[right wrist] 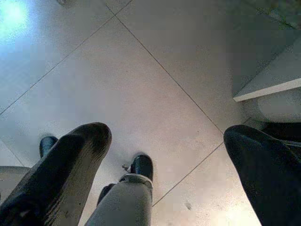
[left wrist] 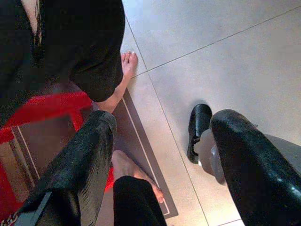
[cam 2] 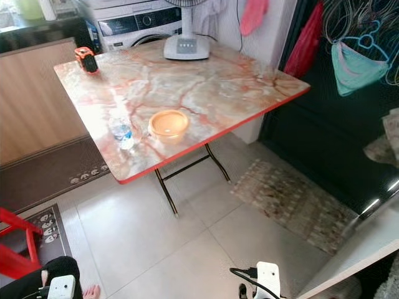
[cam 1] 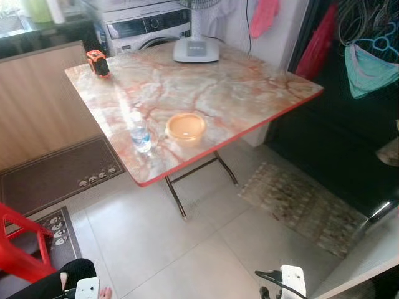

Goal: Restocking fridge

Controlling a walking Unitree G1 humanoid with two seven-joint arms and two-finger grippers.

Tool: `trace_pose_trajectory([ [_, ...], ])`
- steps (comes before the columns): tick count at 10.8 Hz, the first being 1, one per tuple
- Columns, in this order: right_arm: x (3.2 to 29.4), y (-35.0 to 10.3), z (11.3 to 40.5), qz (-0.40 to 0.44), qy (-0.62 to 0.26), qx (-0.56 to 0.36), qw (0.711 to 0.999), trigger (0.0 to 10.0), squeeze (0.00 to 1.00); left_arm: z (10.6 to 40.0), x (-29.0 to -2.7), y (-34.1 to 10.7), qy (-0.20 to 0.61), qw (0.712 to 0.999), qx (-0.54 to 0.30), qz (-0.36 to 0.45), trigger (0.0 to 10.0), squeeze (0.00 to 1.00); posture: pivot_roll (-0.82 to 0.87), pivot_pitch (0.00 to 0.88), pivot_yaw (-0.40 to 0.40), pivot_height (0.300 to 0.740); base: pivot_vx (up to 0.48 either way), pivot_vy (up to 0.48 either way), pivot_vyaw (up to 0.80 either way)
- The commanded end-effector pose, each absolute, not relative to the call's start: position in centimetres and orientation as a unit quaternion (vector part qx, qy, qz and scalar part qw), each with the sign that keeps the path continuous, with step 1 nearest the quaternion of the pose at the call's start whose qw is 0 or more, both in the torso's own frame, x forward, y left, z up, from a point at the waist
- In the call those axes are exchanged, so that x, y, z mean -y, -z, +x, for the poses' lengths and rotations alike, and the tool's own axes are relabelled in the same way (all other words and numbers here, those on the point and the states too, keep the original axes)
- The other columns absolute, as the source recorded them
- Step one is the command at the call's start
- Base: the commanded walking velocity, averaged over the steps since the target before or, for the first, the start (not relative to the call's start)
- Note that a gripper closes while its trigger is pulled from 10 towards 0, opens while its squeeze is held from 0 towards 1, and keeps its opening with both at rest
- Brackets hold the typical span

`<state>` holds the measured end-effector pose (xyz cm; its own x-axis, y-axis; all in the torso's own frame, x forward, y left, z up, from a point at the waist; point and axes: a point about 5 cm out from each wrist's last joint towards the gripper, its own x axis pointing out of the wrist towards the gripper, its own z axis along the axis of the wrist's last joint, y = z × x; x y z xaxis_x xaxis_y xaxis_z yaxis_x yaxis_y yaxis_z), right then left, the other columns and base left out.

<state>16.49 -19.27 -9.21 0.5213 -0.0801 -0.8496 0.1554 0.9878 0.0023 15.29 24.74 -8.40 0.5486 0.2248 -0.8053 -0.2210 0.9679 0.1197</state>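
A: Where is there room to move?

B: The pale glossy tiled floor (cam 1: 187, 249) lies open between the robot and the folding table with a marbled orange-and-cream top and red rim (cam 1: 237, 93). Its near corner juts toward the camera on thin dark metal legs. A patterned beige rug (cam 1: 299, 205) lies to the right of it and a brown doormat (cam 1: 56, 174) to the left along a wood-panel wall.

A: And the goods to be stocked?

B: A clear plastic water bottle with a blue label (cam 1: 140, 132) stands upright near the table's front-left edge. Just beside it, apart, sits a round translucent orange lidded container (cam 1: 186, 128). A small orange-and-black box-shaped object (cam 1: 98, 63) sits at the far left corner, and a white fan base (cam 1: 196, 48) at the back edge.

A: The grippers?

B: Both hang low over the floor. The left gripper (left wrist: 160, 155) has its glossy black fingers spread wide, holding nothing; past them are a person's bare feet (left wrist: 128, 63), dark clothing and a red plastic chair (left wrist: 42, 108). The right gripper (right wrist: 164, 155) is likewise spread wide and empty above plain tile, near a pale grey ledge (right wrist: 273, 75).
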Motion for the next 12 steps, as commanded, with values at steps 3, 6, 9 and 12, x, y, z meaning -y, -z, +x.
trace_pose_trajectory([
  [3, 19.10, 9.38, 16.09, 0.057, 0.076, -0.485, 0.870, 10.0, 0.00, 14.81, -24.85, 8.59, -0.128, 0.875, -0.467, 0.004, 10.0, 0.00, 0.01, 0.000, 0.000, 0.740, 0.000, 0.000, 0.27],
  [6, 19.03, 9.38, 16.11, 0.073, 0.076, -0.481, 0.870, 10.0, 0.00, 14.85, -24.80, 8.58, -0.129, 0.875, -0.466, 0.002, 10.0, 0.00, 0.00, 0.000, -0.006, 0.740, 0.000, 0.000, 0.00],
  [9, 19.08, 9.36, 16.14, 0.078, 0.074, -0.482, 0.869, 10.0, 0.00, 14.84, -24.72, 8.61, -0.132, 0.875, -0.466, -0.003, 10.0, 0.00, 0.01, 0.000, -0.016, 0.740, 0.000, 0.000, 0.00],
  [12, 19.11, 9.31, 16.28, 0.068, 0.060, -0.485, 0.870, 10.0, 0.00, 14.89, -24.69, 8.61, -0.137, 0.874, -0.465, -0.008, 10.0, 0.00, 0.01, 0.000, -0.019, 0.740, 0.247, 0.000, 0.00],
])
